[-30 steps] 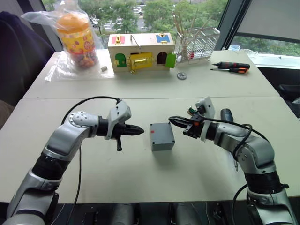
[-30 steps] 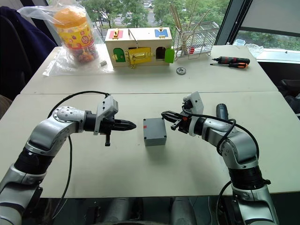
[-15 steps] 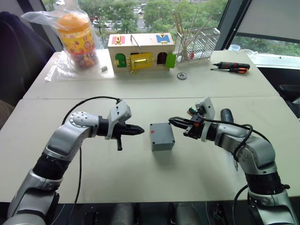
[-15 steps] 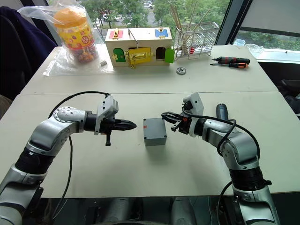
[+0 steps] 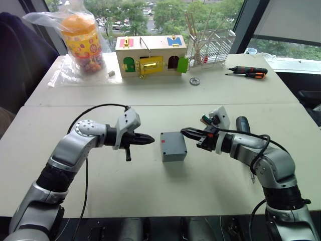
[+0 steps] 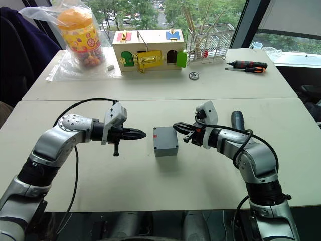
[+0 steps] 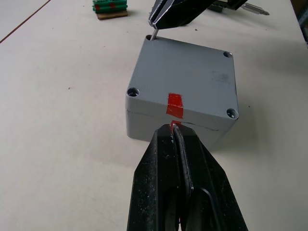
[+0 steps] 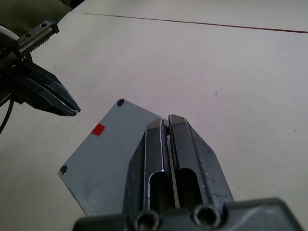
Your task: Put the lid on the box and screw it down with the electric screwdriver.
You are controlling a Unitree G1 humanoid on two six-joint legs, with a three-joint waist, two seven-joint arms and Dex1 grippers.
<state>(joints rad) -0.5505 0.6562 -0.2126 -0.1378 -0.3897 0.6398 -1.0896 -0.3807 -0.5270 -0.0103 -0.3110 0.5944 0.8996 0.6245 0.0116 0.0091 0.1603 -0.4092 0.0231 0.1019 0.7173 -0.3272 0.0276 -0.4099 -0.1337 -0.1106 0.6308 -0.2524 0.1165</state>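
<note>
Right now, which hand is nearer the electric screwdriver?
Right. The right hand sits beside the box, with the electric screwdriver just behind its forearm; the left hand is across the box.

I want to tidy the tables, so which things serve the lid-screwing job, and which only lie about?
Job: lid, box, electric screwdriver, screw in right gripper.
Lying about: wooden toy box, bagged jar, hand screwdrivers, wire rack.

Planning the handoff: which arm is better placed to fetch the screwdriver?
Right. The screwdriver lies beside its forearm; the left gripper is beyond the box. But the right gripper seems to pinch a screw.
</note>
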